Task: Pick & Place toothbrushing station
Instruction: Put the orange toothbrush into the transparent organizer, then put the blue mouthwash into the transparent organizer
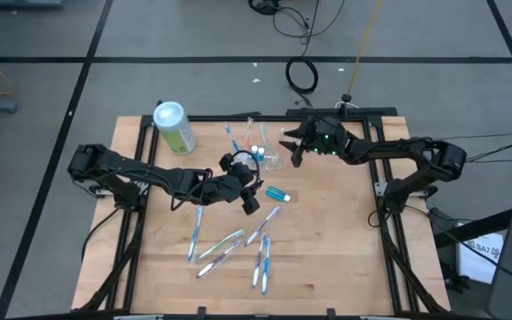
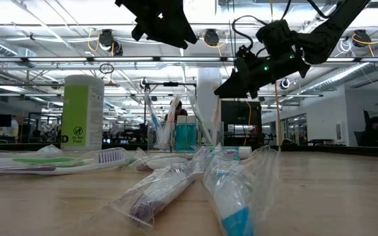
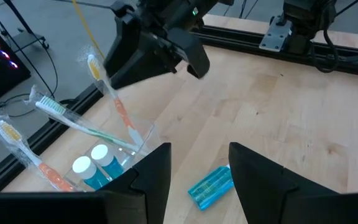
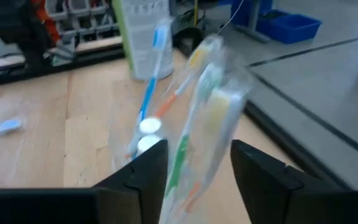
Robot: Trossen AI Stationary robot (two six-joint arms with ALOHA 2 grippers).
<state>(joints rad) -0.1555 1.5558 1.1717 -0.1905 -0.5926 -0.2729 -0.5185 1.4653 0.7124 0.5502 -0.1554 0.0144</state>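
The toothbrushing station (image 1: 260,156) is a clear plastic holder standing on the wooden table right of the green canister. Wrapped toothbrushes (image 3: 114,102) lean out of its slots, and two white-capped blue tubes (image 3: 93,163) stand in it. My right gripper (image 1: 290,147) hangs open just right of it, level with the brush tops (image 4: 199,93). My left gripper (image 3: 197,168) hovers open above the table, nearer the front, over a small blue packet (image 3: 211,186). Both grippers show high in the low view, the right one (image 2: 231,82) above the station (image 2: 176,134). My right gripper stands open with the top of a wrapped toothbrush (image 4: 211,102) ahead of its fingers. They come level from the table's right. I cannot tell whether a finger touches the wrapper. The brush stands tilted in the station.
The green-and-white canister (image 1: 174,127) stands at the table's far left. Several wrapped toothbrushes (image 1: 234,244) lie loose on the near middle of the table. Black frame rails (image 1: 389,222) run along the table's sides. The right half of the board is bare wood.
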